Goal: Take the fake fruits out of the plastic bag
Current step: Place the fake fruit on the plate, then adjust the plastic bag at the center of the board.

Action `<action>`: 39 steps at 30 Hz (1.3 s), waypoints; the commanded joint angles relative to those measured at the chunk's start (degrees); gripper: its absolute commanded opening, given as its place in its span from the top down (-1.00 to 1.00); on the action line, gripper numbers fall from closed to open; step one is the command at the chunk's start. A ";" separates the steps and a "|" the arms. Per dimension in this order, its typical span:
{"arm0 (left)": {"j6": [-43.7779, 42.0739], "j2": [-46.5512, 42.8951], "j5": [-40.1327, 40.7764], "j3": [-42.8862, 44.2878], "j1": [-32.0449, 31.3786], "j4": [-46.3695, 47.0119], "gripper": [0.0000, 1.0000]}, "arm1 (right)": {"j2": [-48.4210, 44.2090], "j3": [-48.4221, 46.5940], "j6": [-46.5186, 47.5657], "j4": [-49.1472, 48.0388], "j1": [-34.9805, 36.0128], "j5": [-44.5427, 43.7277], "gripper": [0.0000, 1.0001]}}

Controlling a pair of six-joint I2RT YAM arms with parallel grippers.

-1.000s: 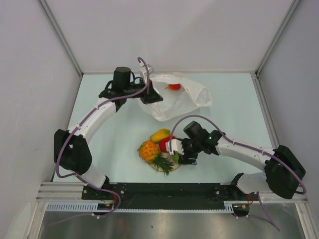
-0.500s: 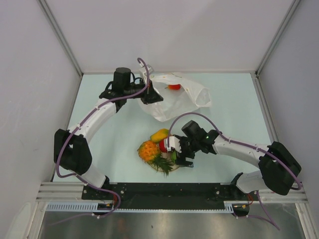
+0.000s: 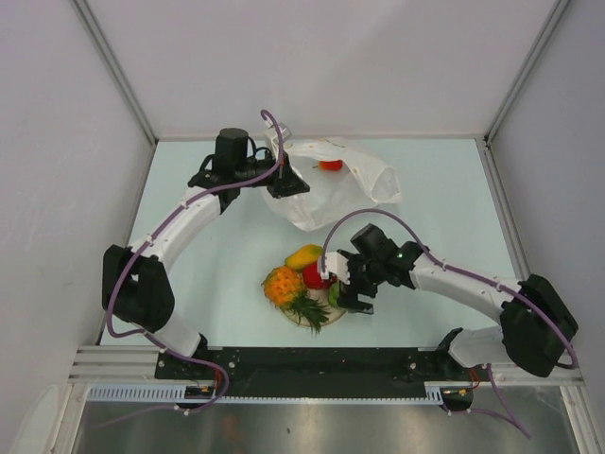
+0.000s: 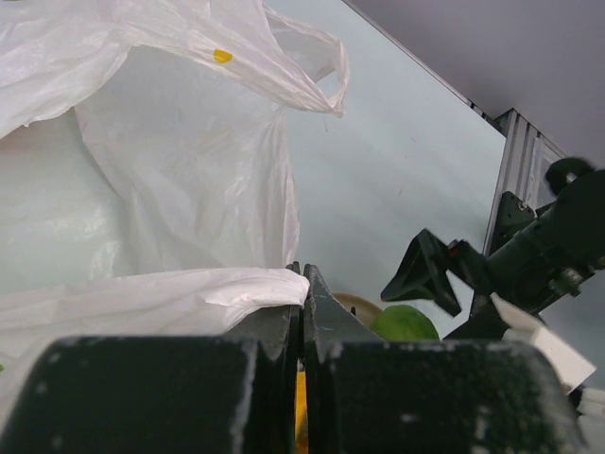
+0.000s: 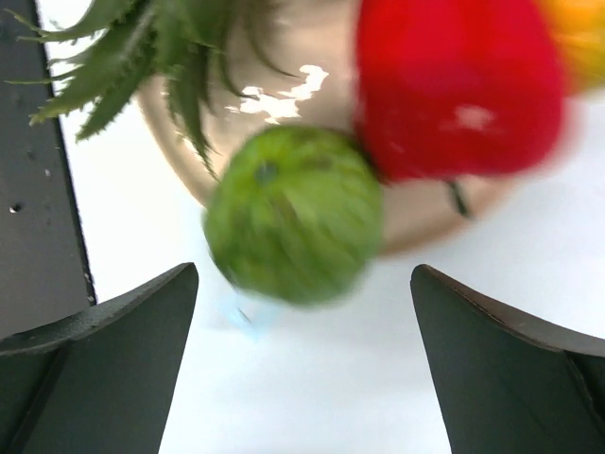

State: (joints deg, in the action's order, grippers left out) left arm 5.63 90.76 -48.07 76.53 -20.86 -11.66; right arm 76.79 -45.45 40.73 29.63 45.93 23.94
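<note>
My left gripper [image 4: 302, 284] is pinching a fold of the plastic bag [image 4: 180, 170], clear only in its wrist view; my right gripper [image 5: 302, 284] is hanging wide open over the round green fruit [image 5: 293, 213] at the plate [image 5: 416, 218] rim. The top view is showing the pineapple [image 3: 281, 284], mango [image 3: 303, 255] and a red bit [image 3: 330, 164] in the bag

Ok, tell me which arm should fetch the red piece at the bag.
Right, probably: the right tool is open and empty by the plate, while the left tool is shut on the plastic bag and would have to let go to reach the red piece.
</note>
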 commanded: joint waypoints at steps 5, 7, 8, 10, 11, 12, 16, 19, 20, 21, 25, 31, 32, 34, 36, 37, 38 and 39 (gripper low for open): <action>0.35 -1.46 -1.50 -0.68 0.30 1.90 1.00 | -9.12 -10.88 -9.77 2.54 -4.53 -8.65 -0.99; 0.09 -2.17 -1.23 -0.77 0.30 1.90 1.00 | -6.76 -13.07 -12.59 1.67 -6.11 -8.30 -0.99; -0.18 -2.43 -1.15 -0.94 0.30 1.82 1.00 | -5.61 -14.82 -15.30 1.05 -7.68 -8.04 -0.99; -0.53 -3.04 -0.97 -1.03 0.21 1.64 1.00 | -1.57 -16.68 -18.04 -0.44 -9.54 -7.60 -1.00; -1.14 -3.22 -0.62 -1.03 0.21 1.55 0.99 | -0.25 -18.69 -19.88 -1.23 -11.63 -7.51 -0.99; -1.41 -3.40 -0.53 -1.03 0.30 0.86 1.00 | 1.32 -19.67 -23.03 -2.72 -12.79 -7.16 -0.99; -3.95 -3.75 0.79 -0.77 0.30 -1.26 1.00 | 8.70 -24.68 -31.58 -9.92 -19.90 -4.62 -0.93; -5.54 -3.31 1.05 -0.16 0.47 -2.66 1.00 | 14.49 -28.46 -33.70 -17.04 -22.20 -8.18 -0.88; -6.93 -2.27 1.23 1.15 0.65 -3.10 1.00 | 16.18 -29.42 -33.87 -20.80 -22.55 -9.34 -0.88; -7.29 -1.56 1.49 2.12 0.73 -3.63 1.00 | 18.46 -32.30 -33.87 -22.32 -23.34 -10.40 -0.88; -9.23 2.83 1.41 9.32 1.61 -5.74 1.00 | 29.71 -42.31 -34.05 -25.41 -25.97 -18.12 -0.87; -10.99 9.95 0.62 21.02 1.88 -6.89 1.00 | 41.59 -52.89 -30.10 -28.92 -30.20 -28.66 -0.93; -10.38 10.66 0.53 23.64 1.70 -6.45 1.00 | 41.94 -53.68 -28.62 -31.19 -31.24 -30.26 -0.93; -9.59 13.46 0.18 27.25 1.70 -5.83 1.00 | 42.03 -53.69 -27.38 -33.05 -32.30 -34.99 -0.97; -8.88 15.31 -0.18 32.96 1.44 -4.87 1.00 | 41.25 -52.46 -25.02 -35.33 -33.71 -37.03 -0.98; -8.88 16.37 -0.18 35.07 1.35 -4.60 1.00 | 39.94 -51.76 -24.48 -35.86 -34.15 -38.52 -0.99; -9.14 18.55 -0.53 39.44 0.92 -4.43 1.00 | 39.32 -51.06 -24.12 -36.65 -34.50 -39.32 -0.99; -9.40 19.71 -0.70 41.83 0.65 -4.25 1.00 | 38.53 -49.31 -23.68 -36.92 -34.77 -40.20 -0.99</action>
State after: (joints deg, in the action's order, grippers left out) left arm -2.98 107.09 -46.94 107.79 -19.44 -18.70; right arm 119.61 -95.57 13.23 0.30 12.49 -7.81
